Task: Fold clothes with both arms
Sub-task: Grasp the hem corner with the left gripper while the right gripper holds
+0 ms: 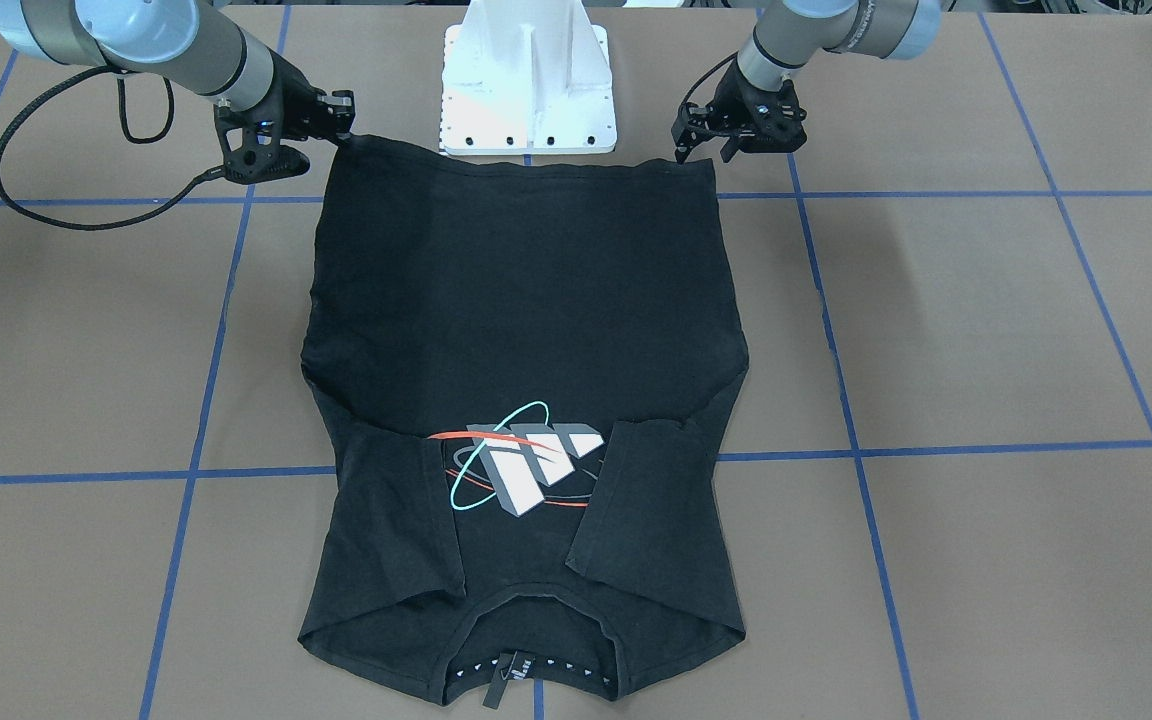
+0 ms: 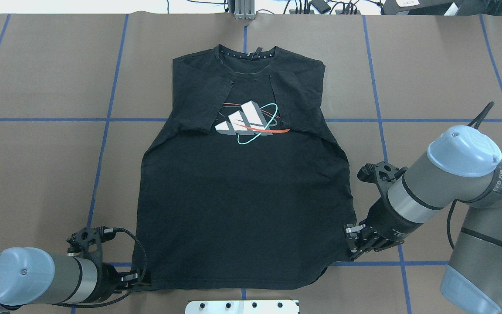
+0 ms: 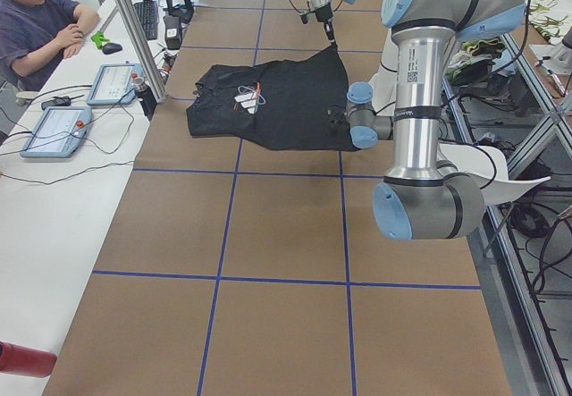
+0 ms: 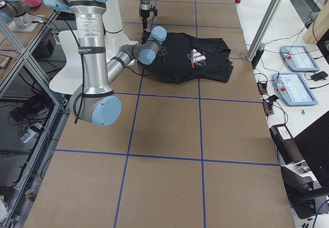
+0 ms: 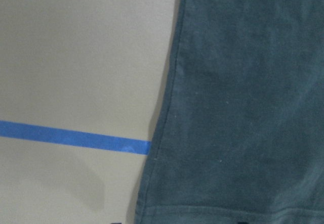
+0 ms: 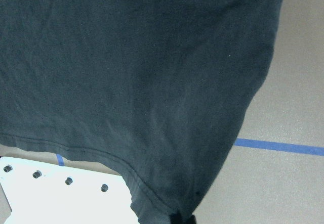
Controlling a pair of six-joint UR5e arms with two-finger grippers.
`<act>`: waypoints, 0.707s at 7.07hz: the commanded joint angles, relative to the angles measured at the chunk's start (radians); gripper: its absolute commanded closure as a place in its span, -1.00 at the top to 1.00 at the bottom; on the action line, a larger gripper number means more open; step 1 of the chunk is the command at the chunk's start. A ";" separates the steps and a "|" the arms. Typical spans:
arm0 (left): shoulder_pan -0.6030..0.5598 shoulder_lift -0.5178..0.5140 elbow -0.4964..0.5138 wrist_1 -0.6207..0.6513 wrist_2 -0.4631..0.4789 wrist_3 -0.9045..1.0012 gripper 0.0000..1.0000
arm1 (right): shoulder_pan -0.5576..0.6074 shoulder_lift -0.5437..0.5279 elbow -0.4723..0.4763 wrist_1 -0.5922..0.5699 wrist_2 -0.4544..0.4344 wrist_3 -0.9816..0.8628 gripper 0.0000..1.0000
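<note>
The black T-shirt (image 1: 526, 290) lies face up on the table with both sleeves folded in beside its chest graphic (image 1: 526, 465). The collar points away from the robot in the overhead view (image 2: 242, 196). My right gripper (image 1: 348, 128) is shut on one hem corner and holds it slightly raised; it also shows in the overhead view (image 2: 350, 242). In the right wrist view the cloth (image 6: 126, 72) gathers into the jaws. My left gripper (image 1: 704, 152) is at the other hem corner, low, with its jaws apart; it shows overhead too (image 2: 144, 278). There the hem (image 5: 243, 107) lies flat.
The white pedestal mount (image 1: 526, 90) stands just behind the hem, between the two grippers. Blue tape lines (image 2: 103, 144) cross the brown table. An operator (image 3: 36, 21) sits at a side bench with tablets (image 3: 55, 130).
</note>
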 commanded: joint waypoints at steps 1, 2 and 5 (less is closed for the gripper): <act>0.006 -0.004 0.006 0.001 0.001 0.000 0.50 | 0.002 0.013 -0.002 0.000 0.000 0.000 -1.00; 0.011 -0.005 0.011 0.001 0.001 -0.001 0.50 | 0.000 0.014 -0.004 0.000 0.000 0.002 -1.00; 0.016 -0.015 0.022 0.003 0.001 -0.001 0.50 | 0.002 0.013 -0.002 0.000 0.000 0.002 -1.00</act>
